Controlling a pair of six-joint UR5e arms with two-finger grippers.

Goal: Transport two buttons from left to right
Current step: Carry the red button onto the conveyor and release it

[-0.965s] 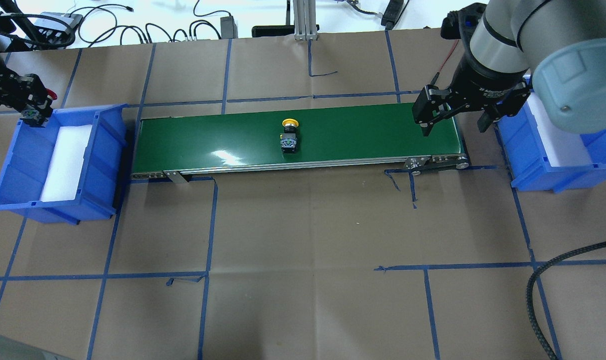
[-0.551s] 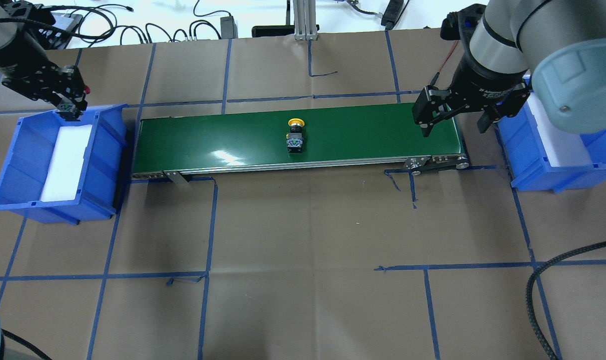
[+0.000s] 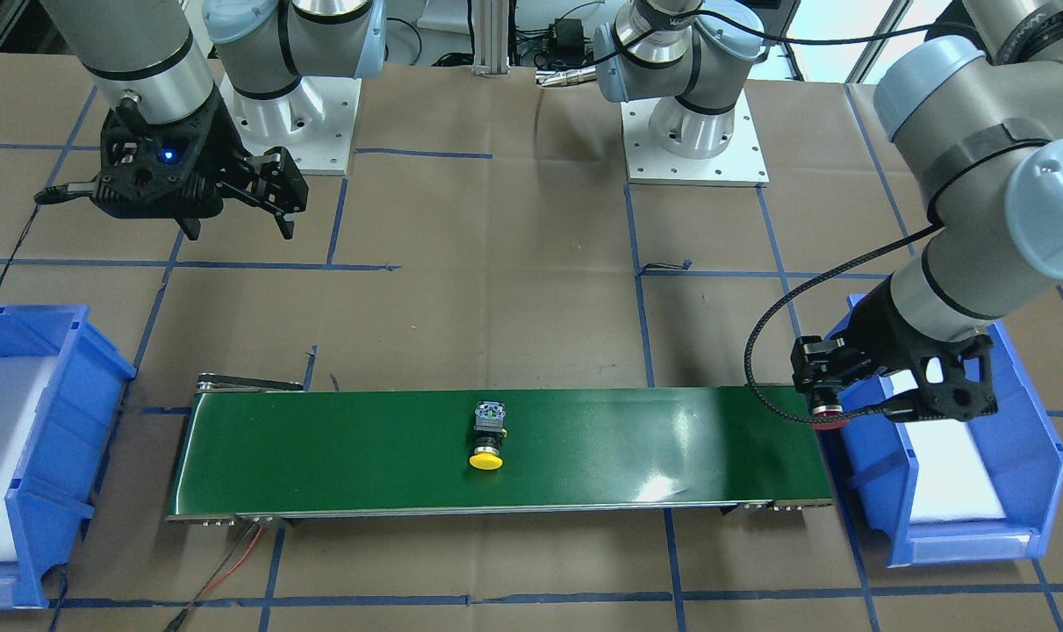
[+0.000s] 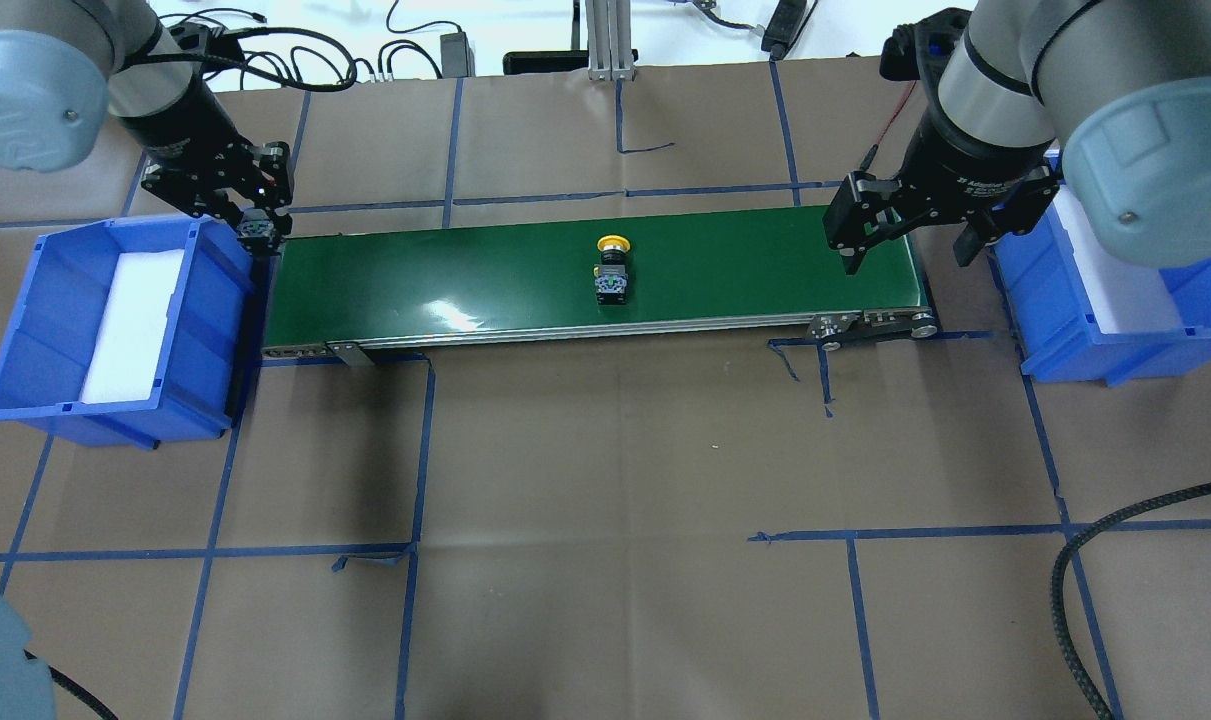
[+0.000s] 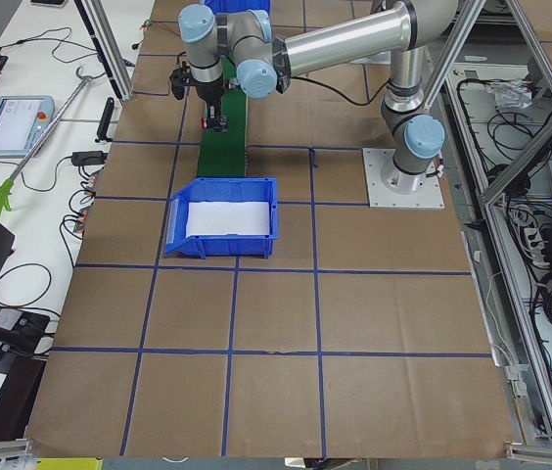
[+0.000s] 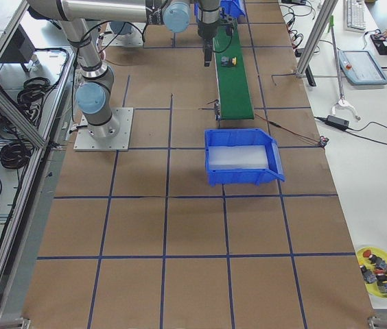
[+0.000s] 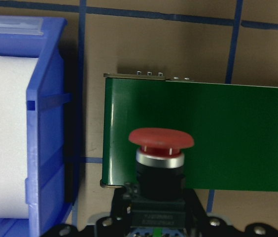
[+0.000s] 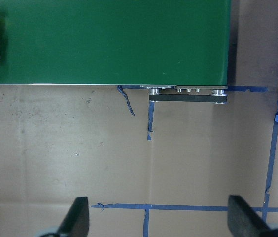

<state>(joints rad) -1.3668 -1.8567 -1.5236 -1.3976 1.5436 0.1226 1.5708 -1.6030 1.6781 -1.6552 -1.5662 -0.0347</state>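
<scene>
The left gripper point(image 4: 257, 230) is clenched on the red button point(image 7: 161, 144), cap toward 12 o'clock in the wrist view, hanging over the left end of the green belt point(image 4: 445, 270); setting it down looks next. Overhead, the yellow button point(image 4: 612, 268) lies on mid-belt, long axis 12-to-6, somewhat nearer the right gripper point(image 4: 907, 258), whose jaws are spread wide.

Overhead and front views face oppositely, sharing the belt point(image 4: 415, 265).
</scene>
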